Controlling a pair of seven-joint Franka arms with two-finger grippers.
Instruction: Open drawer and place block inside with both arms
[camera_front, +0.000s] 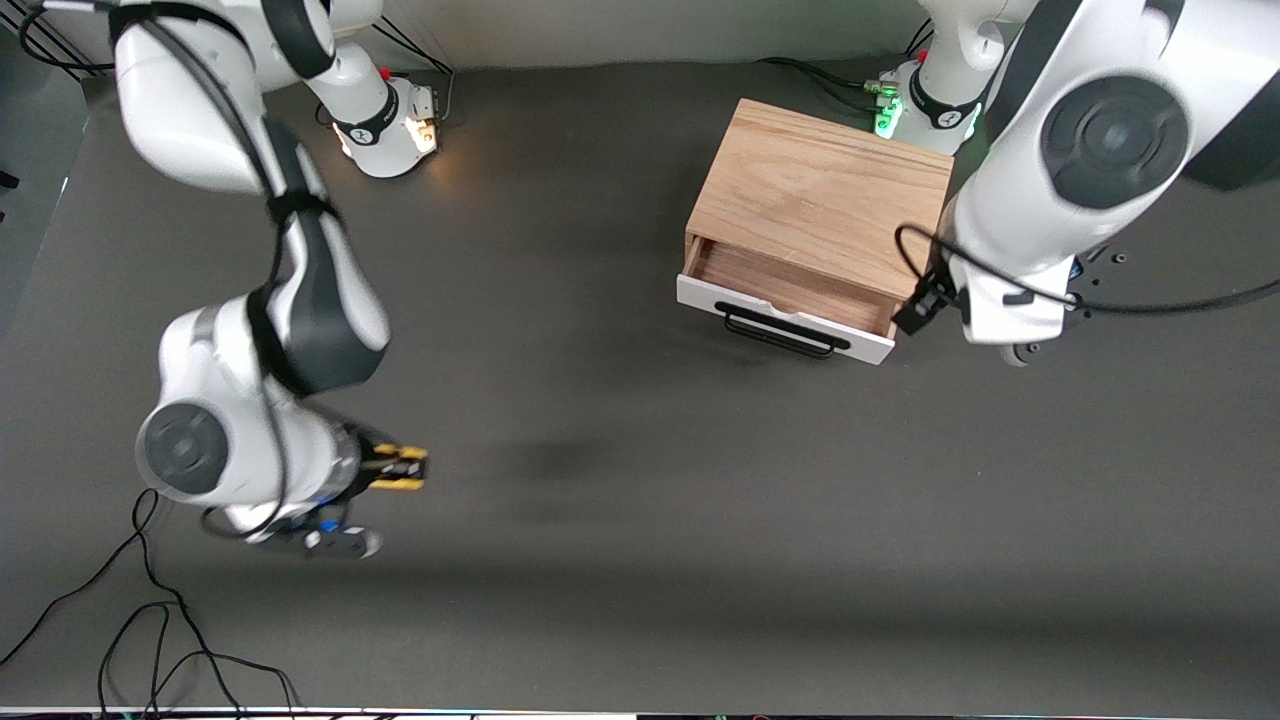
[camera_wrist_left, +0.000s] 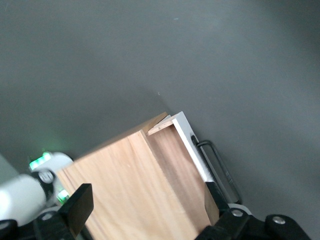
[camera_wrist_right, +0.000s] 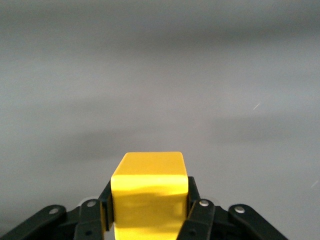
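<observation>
The light oak cabinet (camera_front: 820, 195) stands toward the left arm's end of the table. Its white-fronted drawer (camera_front: 785, 318) with the black bar handle (camera_front: 780, 335) is pulled partly out, showing its brown inside (camera_front: 790, 283). My left gripper (camera_wrist_left: 147, 205) is open and empty, up over the cabinet (camera_wrist_left: 125, 185) and drawer (camera_wrist_left: 192, 145); its hand (camera_front: 1005, 305) shows beside the cabinet's corner. My right gripper (camera_wrist_right: 149, 212) is shut on the yellow block (camera_wrist_right: 149, 190). It holds the block (camera_front: 400, 468) above the bare table toward the right arm's end.
Dark grey table mat (camera_front: 640, 520) between block and cabinet. Black cables (camera_front: 150, 620) trail on the table near the right arm. The arm bases (camera_front: 385, 120) stand along the table's edge farthest from the front camera.
</observation>
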